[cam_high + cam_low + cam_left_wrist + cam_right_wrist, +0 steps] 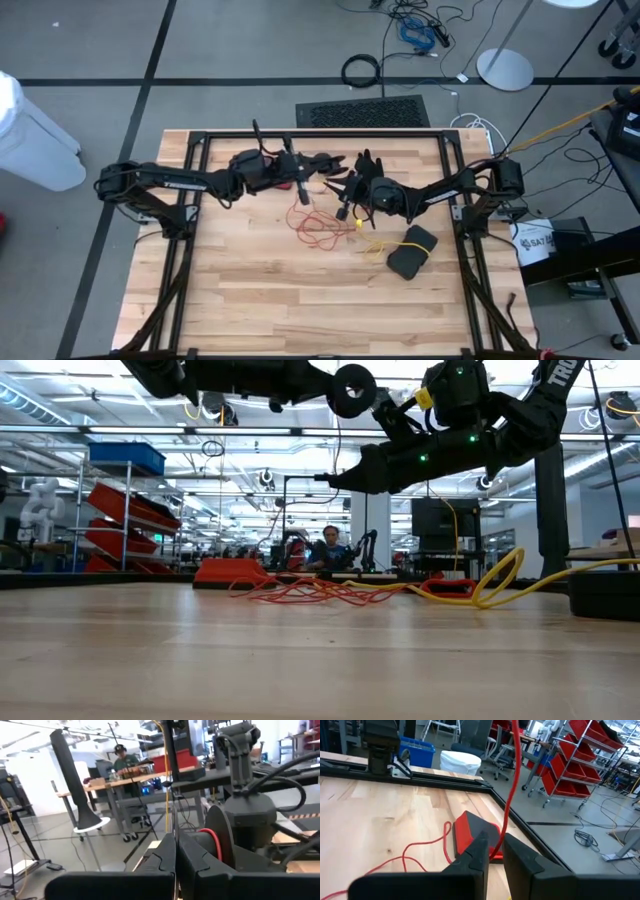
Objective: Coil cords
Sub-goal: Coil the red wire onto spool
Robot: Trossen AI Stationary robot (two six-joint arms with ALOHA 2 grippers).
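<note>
The red-orange cord (315, 228) lies in loose loops on the middle of the table, also seen in the low view (310, 592). The yellow cord (375, 245) lies slack to its right. A round black reel (352, 390) with red cord wound on it (218, 842) hangs high over the table, just past the shut fingers of my left gripper (302, 190) (175, 840). My right gripper (345, 208) (495, 847) stands beside it, lower down, shut on the red cord. My left gripper is shut right beside the reel; I cannot tell whether it touches it. My right gripper pinches the red-orange cord (501, 837) between its two fingers. The fingers come about level from the table's right and lie across the cord. From the fingers the cord runs up (512, 770) out of the picture, and more of it trails slack on the table (415, 852).
A flat red block (470, 832) lies near the far edge of the table, close to the black frame rail (445, 775). A black pouch (412, 250) sits right of the yellow cord. A person sits at a bench far behind the table (330, 550).
</note>
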